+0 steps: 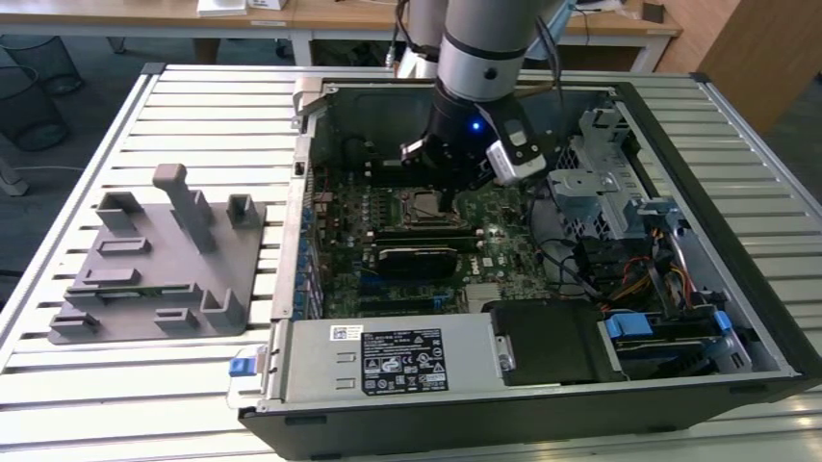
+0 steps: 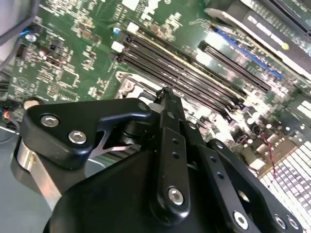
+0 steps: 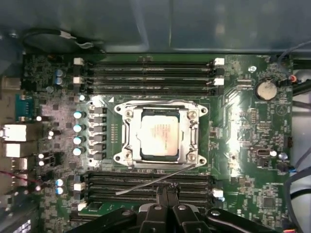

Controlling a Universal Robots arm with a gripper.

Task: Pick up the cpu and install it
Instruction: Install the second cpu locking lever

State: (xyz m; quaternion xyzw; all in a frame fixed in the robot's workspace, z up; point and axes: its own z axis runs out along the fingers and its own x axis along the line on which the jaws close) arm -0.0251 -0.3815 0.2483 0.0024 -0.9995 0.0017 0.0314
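Open computer case [image 1: 719, 125] sits on a slatted metal table [image 1: 192, 96], motherboard [image 1: 501, 245] flat on its floor. Grey plastic tray w/ upright posts [image 1: 161, 255] is on the table beside the case, toward the exterior view's left, near that table edge. Inside the case: black memory slots [image 3: 148, 75] run in banks on both sides of the socket, a row of blue-topped capacitors [image 3: 77, 133] stands alongside, coin battery [image 3: 266, 89] near one board edge, bundled cables [image 1: 617, 269] and drive cage [image 1: 603, 159] at the case's far side (exterior view's right), labelled power supply box [image 1: 385, 361] at the near case edge. The cpu [image 3: 158, 137] lies in the socket frame [image 3: 160, 133] mid-board: flat square, pale silvery-beige top, darker rim, metal bracket around it w/ a thin wire lever [image 3: 153, 182] lying across the slots next to it. Gripper [image 3: 167, 193] hangs above the board just beside the socket, over the near memory bank; fingers [image 2: 167, 104] pressed together, nothing between them, not touching the cpu.
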